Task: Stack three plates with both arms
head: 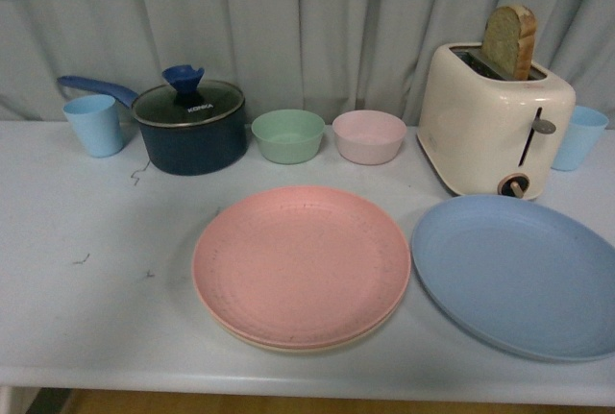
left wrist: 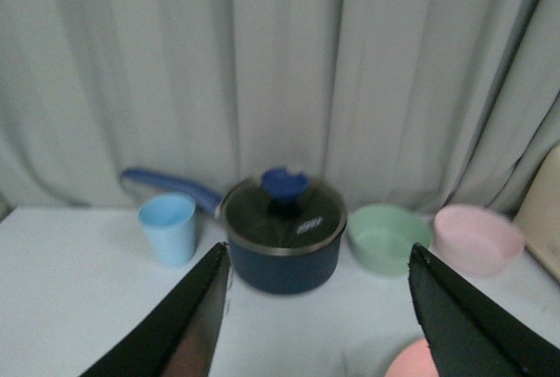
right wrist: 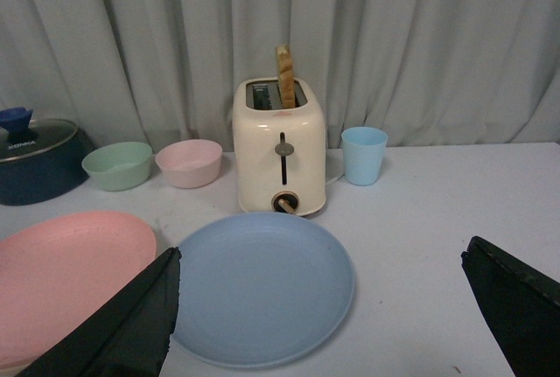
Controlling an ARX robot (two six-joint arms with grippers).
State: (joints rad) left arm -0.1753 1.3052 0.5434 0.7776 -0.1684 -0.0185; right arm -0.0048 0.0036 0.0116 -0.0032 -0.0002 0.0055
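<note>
Left wrist view and right wrist view: the left gripper (left wrist: 317,253) and right gripper (right wrist: 321,253) each hang over the white table (head: 96,318) with jaws spread wide, holding nothing. Near the front edge the pink plate (head: 301,265) lies stacked on the cream plate (head: 288,347) (only a thin rim shows), and the blue plate (head: 519,275) lies alone just to their right. Behind stand a lidded dark-blue saucepan (head: 189,129), a green bowl (head: 287,135), a pink bowl (head: 369,136) and a cream toaster (head: 492,121) holding a bread slice (head: 509,41), before a grey curtain (head: 317,20).
</note>
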